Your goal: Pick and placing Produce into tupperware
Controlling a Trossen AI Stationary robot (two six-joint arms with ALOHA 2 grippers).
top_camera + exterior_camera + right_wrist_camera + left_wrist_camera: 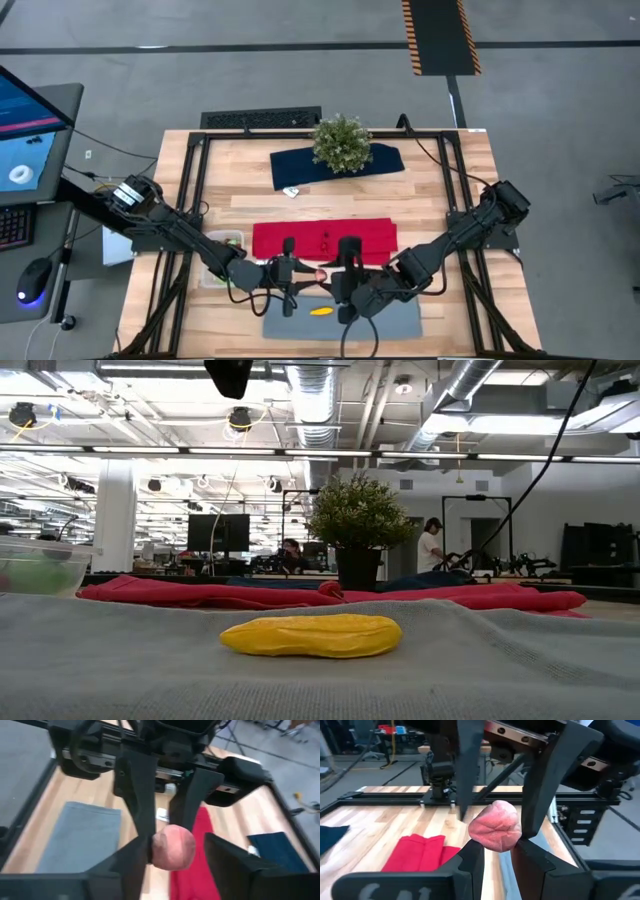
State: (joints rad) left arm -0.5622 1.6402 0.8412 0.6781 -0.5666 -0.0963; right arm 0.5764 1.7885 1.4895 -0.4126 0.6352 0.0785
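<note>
Low centre of the high view, the left pincer pinches a small, rounded pink toy fruit across its middle, probably light and smooth, while the right pincer stands wide around it.

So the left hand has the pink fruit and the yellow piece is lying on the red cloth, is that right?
Not quite. The left hand does grip the pink fruit, but the yellow piece lies on the grey mat, not the red cloth. The high view shows it, and the low view shows the red cloth behind it.
</note>
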